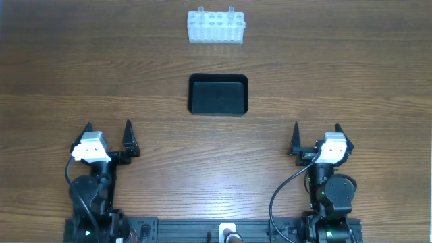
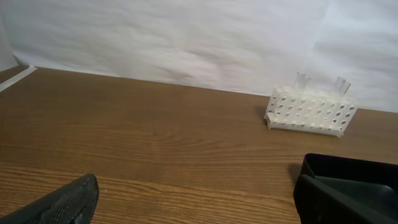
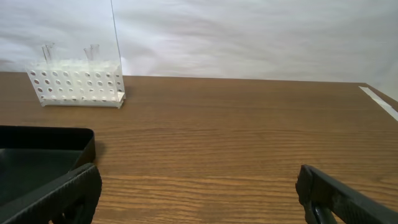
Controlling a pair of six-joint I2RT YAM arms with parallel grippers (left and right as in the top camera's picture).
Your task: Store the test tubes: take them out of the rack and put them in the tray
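Observation:
A white perforated rack [image 1: 216, 28] stands at the far middle of the table, with two clear test tubes upright in it, one near its left end [image 1: 200, 11] and one near its right end [image 1: 231, 11]. In front of it lies an empty black tray [image 1: 218, 94]. My left gripper [image 1: 108, 138] is open, low at the near left, well short of the tray. My right gripper [image 1: 317, 140] is open at the near right. The left wrist view shows the rack [image 2: 311, 111] and tray rim [image 2: 348, 163]; the right wrist view shows the rack [image 3: 78, 84] and tray [image 3: 46, 131].
Brown wooden tabletop [image 1: 337, 74] stretches wide on both sides of the tray and rack. A white wall backs the far edge of the table [image 2: 186, 37]. A strip of white tape [image 3: 379, 99] lies near the table's right edge.

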